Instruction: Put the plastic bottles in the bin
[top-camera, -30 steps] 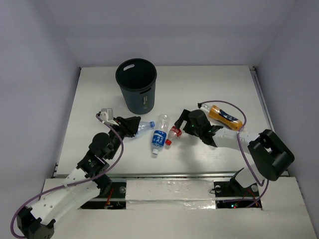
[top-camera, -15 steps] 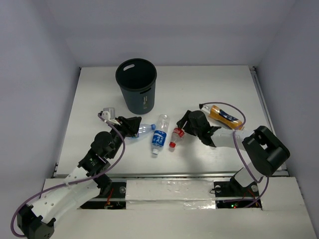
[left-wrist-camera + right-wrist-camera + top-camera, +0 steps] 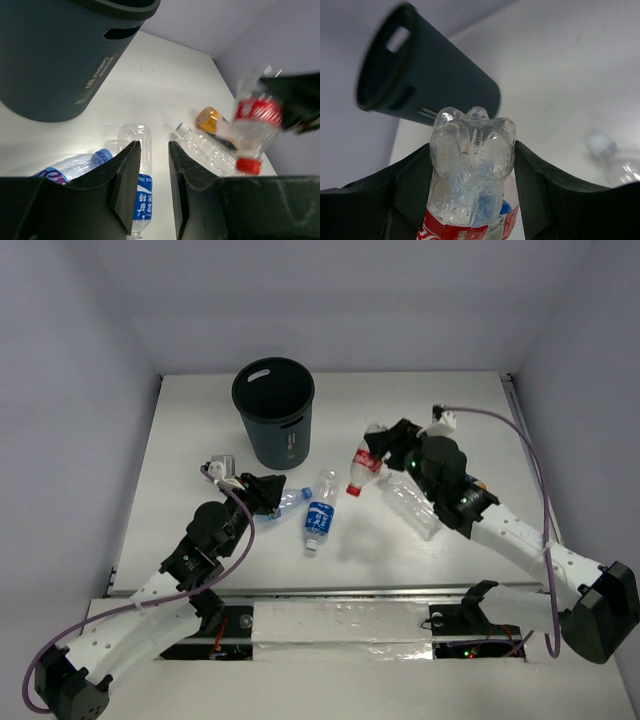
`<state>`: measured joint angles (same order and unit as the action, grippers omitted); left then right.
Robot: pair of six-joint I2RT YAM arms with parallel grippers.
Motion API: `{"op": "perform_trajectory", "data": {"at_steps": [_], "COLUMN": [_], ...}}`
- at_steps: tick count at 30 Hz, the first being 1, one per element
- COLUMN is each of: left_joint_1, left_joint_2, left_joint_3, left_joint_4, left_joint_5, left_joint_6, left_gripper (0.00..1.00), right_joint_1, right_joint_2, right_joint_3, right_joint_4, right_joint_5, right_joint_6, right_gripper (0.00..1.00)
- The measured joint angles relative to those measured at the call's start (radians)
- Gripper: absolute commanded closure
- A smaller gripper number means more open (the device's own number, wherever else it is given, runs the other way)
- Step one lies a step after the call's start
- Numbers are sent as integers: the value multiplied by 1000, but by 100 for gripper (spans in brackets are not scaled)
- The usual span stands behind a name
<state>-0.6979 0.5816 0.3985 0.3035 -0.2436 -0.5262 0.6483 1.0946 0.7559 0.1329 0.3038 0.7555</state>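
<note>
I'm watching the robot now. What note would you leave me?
Right tool: shut on the red-label bottle, held up right of the bin.
Left tool: slightly open, empty, beside the purple-label bottle.
Lying on the table: purple-label bottle, blue-label bottle, ribbed bottle, orange bottle.
Done: no bottle seen in the bin; its inside is dark.
Left: drop the red one in, then the other four.

There are five plastic bottles (image 3: 320, 510) on view, and one dark grey bin (image 3: 275, 430).
</note>
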Motion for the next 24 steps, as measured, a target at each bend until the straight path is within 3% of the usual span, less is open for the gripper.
{"op": "perform_trajectory", "data": {"at_steps": [6,18,24], "left_joint_1": [0,0,0], "left_joint_2": [2,-21,4], "left_joint_3": [0,-17,-17], "left_joint_4": [-1,-8,-6], "left_joint_5": [-31,-106,-99], "left_joint_6": [4,11,21], "left_gripper": [74,74,69], "right_joint_1": [3,57,87], "right_joint_2": [172,780,1011], "right_joint_3": [403,1158,1417], "right_joint_4": [18,-2,-52], "right_joint_5": [-18,-11,12], "right_joint_6": [-148,-397,-517], "right_gripper": [59,58,50]}}
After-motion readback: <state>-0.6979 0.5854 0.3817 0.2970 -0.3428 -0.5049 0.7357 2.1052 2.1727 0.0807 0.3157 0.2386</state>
